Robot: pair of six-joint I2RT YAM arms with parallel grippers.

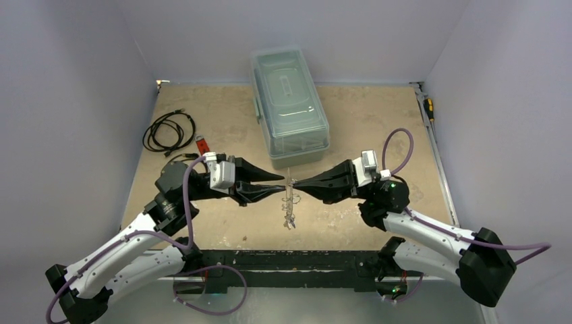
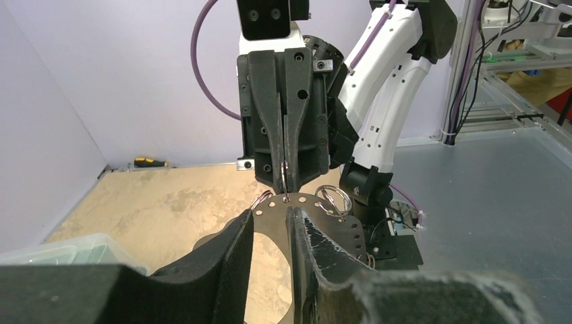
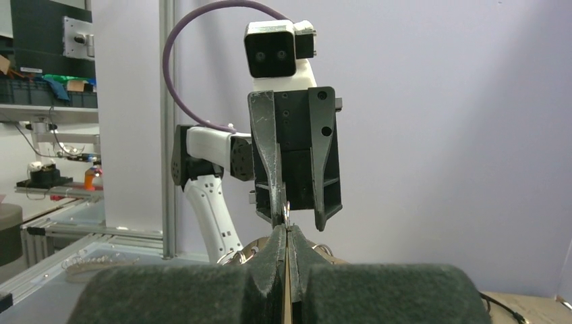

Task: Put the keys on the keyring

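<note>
the right gripper [image 3: 287, 236] was clamped fully shut on the edge of the large thin silvery oval keyring [image 2: 268, 214], holding it up between the arms. facing it, the left gripper [image 1: 281, 184] stood part open, its fingers [image 2: 236, 263] either side of the ring's flat holed band, not yet pinching. small wire rings [image 2: 334, 197] dangled just beside. a red-headed key lay on the table by the black cable, so threading looked entirely undone.
</note>
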